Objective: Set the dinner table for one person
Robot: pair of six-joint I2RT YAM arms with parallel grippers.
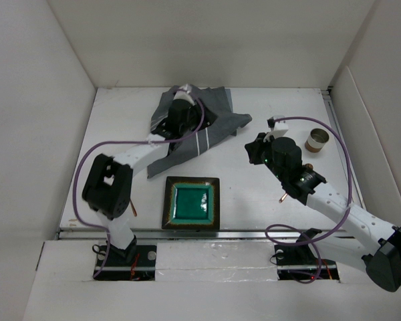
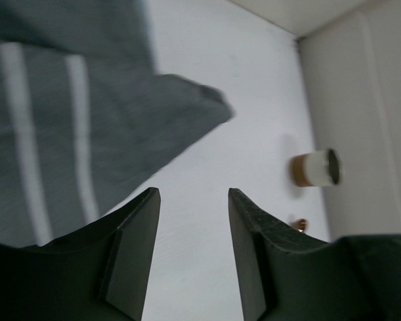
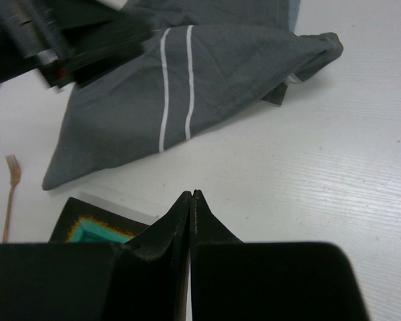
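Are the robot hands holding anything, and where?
Nothing is held. The left gripper is open by the grey cloth, nothing between its fingers; the right gripper is shut, empty.

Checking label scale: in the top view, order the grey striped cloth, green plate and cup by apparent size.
1. grey striped cloth, largest, though partly covered.
2. green plate.
3. cup, clearly smallest.

- Plain white back wall (image 1: 214, 40) stands upright, softly and evenly lit.
- White left wall (image 1: 33, 134) and right wall (image 1: 381, 134) flank it, meeting at shadowed corners.
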